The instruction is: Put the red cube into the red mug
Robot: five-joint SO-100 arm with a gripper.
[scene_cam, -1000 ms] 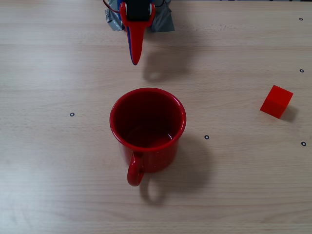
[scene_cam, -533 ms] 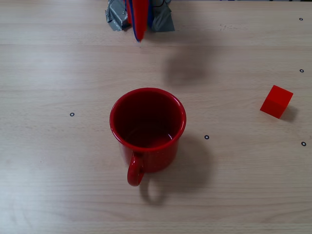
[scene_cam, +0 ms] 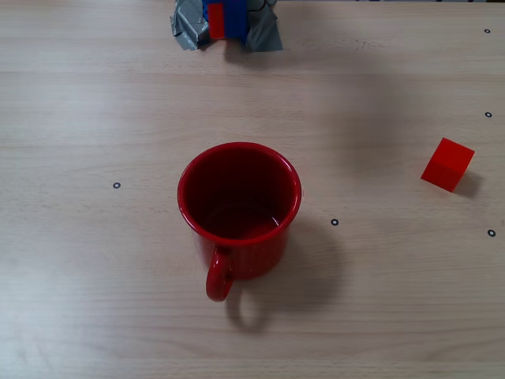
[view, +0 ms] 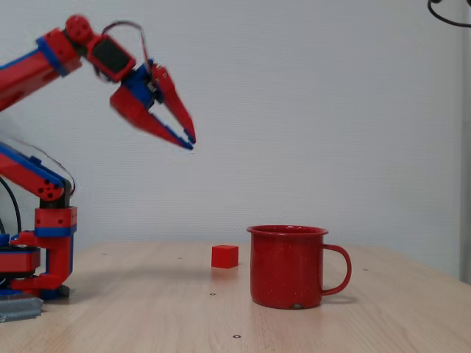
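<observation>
— Where is the red cube (scene_cam: 447,164) seen?

— In the fixed view from above it lies on the wooden table (scene_cam: 95,300), well to the right of the red mug (scene_cam: 239,213) and a little higher in the picture, apart from it. In the fixed view from the side the red cube (view: 225,256) is seen just left of the red mug (view: 289,266) and farther back.

— And the mug?

— It stands upright. Its hollow is shown only from above, and no cube is seen in it; the handle points toward the lower edge there. From the side the handle is seen at the mug's right.

— What is shown of the gripper (view: 188,139)?

— Only the side view shows it: it is held high in the air, up and to the left of the mug, its two fingers nearly closed at the tips, nothing between them. Whether the tips touch cannot be told. From above, only a red-and-blue piece of the arm (scene_cam: 222,19) is seen at the top edge, over grey tape (scene_cam: 265,33).

— What else lies around the mug?

— Small dark ring marks (scene_cam: 334,222) are dotted over the table.
</observation>
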